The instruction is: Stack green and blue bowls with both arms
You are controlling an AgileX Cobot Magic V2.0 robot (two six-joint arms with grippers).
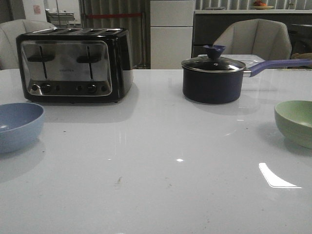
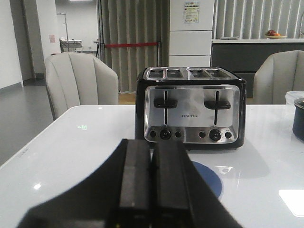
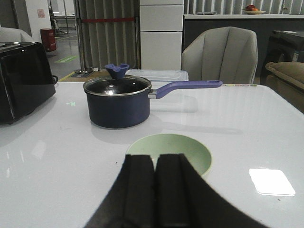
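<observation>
On the white worktop (image 1: 156,161), the dusty blue bowl (image 1: 18,126) stands at the far left edge of the front view, upright and apart from the four-slot toaster (image 1: 75,65) behind it. The pale green bowl (image 1: 296,122) stands upright at the far right edge, well apart from the blue bowl and nearer than the dark saucepan (image 1: 213,80), which carries a glass lid (image 1: 213,63) and a purple handle (image 1: 278,65) pointing right. Neither arm shows in the front view. In the left wrist view, the left gripper (image 2: 151,164) has its jaws pressed together, holding nothing, with the blue bowl partly hidden just beyond them. In the right wrist view, the right gripper (image 3: 155,164) likewise has its jaws pressed together and empty, with the green bowl directly beyond them.
</observation>
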